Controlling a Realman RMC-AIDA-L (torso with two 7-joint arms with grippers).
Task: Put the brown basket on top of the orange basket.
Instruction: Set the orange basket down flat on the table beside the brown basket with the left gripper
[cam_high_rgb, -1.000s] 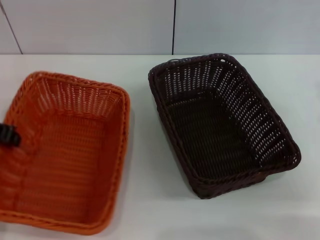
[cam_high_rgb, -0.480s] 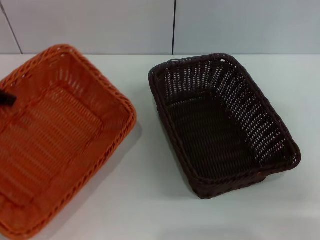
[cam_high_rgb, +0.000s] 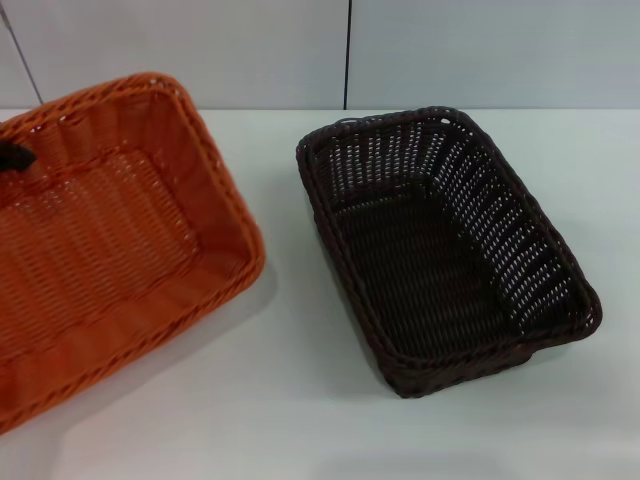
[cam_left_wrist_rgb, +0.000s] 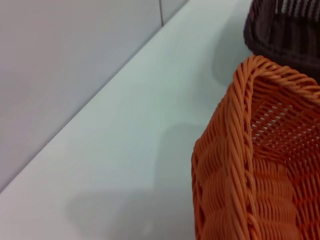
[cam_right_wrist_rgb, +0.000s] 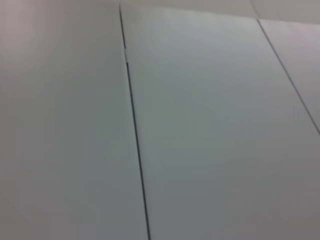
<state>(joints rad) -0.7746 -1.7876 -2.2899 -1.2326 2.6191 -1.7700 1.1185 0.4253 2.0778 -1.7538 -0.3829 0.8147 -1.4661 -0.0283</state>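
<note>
Orange basket (cam_high_rgb: 110, 250) sits at the left of the head view, tilted and lifted: its far corner is raised toward the wall, its near-left portion runs out of frame, and a soft shadow falls on the table (cam_high_rgb: 300, 420) under its right edge. Left gripper (cam_high_rgb: 14, 157) shows only as a small black piece at the basket's far rim, right at the frame edge; it appears to be on the rim, but I cannot tell from these views how its fingers are set. Left wrist view shows a braided rim corner of the orange basket up close, with its shadow on the white tabletop below, which supports it being off the surface at that corner. Same view catches an edge of the brown basket (cam_left_wrist_rgb: 285, 27) further off. Brown basket (cam_high_rgb: 440, 250) rests flat on the table to the right of centre in the head view, open side up, long axis angled so its near end points toward the right. Nothing touches it. Baskets are apart, with a strip of bare table between them; the orange one's right rim is nearest the brown one's left rim. Right gripper is not visible anywhere; right wrist view shows only pale wall panels (cam_right_wrist_rgb: 200, 125) with dark seam lines. Brown basket is not on the orange basket.
</note>
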